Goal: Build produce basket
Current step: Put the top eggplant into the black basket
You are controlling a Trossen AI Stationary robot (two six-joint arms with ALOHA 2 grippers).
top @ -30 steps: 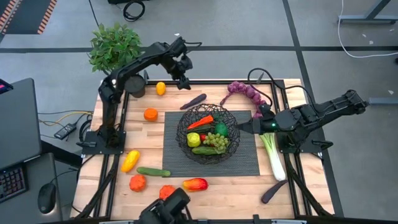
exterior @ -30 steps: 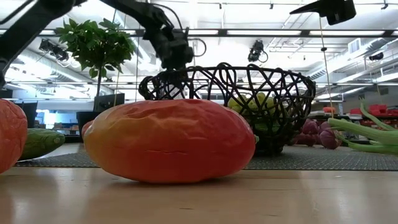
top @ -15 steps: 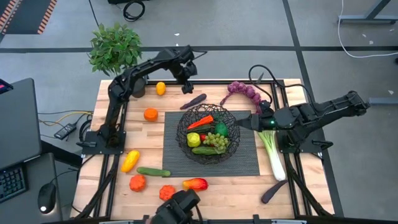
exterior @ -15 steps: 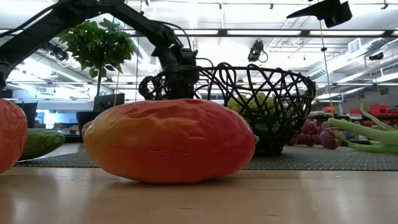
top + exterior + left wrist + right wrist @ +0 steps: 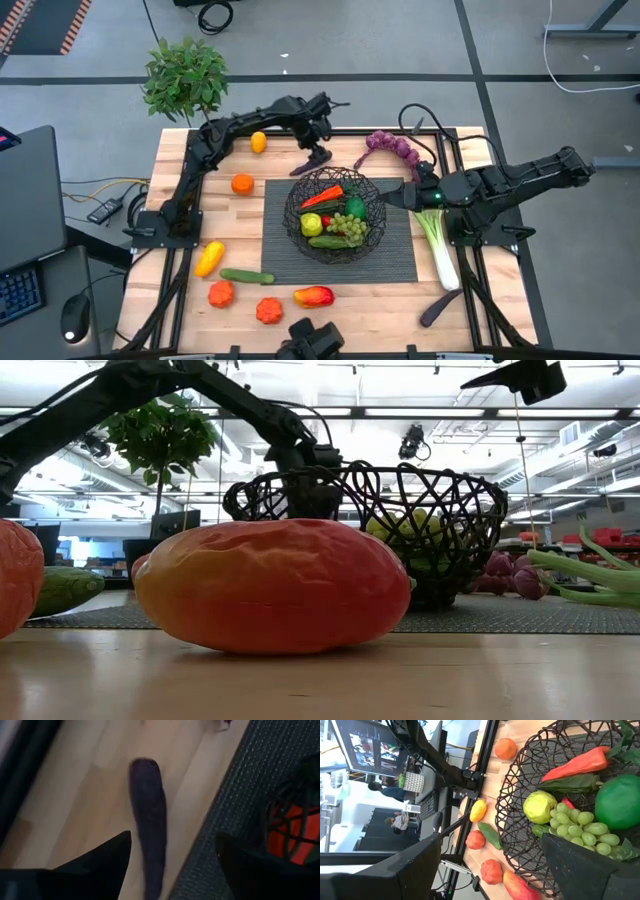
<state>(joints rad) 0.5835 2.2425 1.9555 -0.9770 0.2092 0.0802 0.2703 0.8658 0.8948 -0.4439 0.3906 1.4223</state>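
Note:
The black wire basket (image 5: 292, 205) stands on a dark mat (image 5: 400, 255) and holds an orange carrot (image 5: 322, 197), green grapes (image 5: 347, 226), a yellow-green fruit (image 5: 312, 224) and a cucumber (image 5: 328, 241). Just beyond its far-left rim a dark purple aubergine (image 5: 302, 168) lies flat on the wood. My left gripper (image 5: 316, 156) hangs over it, pointing steeply down and open. In the left wrist view the aubergine (image 5: 150, 820) runs lengthwise between the two fingers of the left gripper (image 5: 174, 837), apart from both. My right gripper (image 5: 395, 197) waits open at the basket's right rim.
Loose produce lies around the mat: a lemon (image 5: 258, 142), an orange fruit (image 5: 242, 183), a yellow pepper (image 5: 209, 257), a cucumber (image 5: 246, 276), two tomatoes (image 5: 221, 293), a red-yellow fruit (image 5: 314, 296), a string of purple onions (image 5: 392, 146), a leek (image 5: 438, 245) and another aubergine (image 5: 440, 307). A potted plant (image 5: 185, 80) stands at the far left corner.
My left gripper has swung toward the table's right edge and come down, tipping more steeply, until it is over the aubergine by the basket's far rim. Its fingers have stayed open. No produce has moved.

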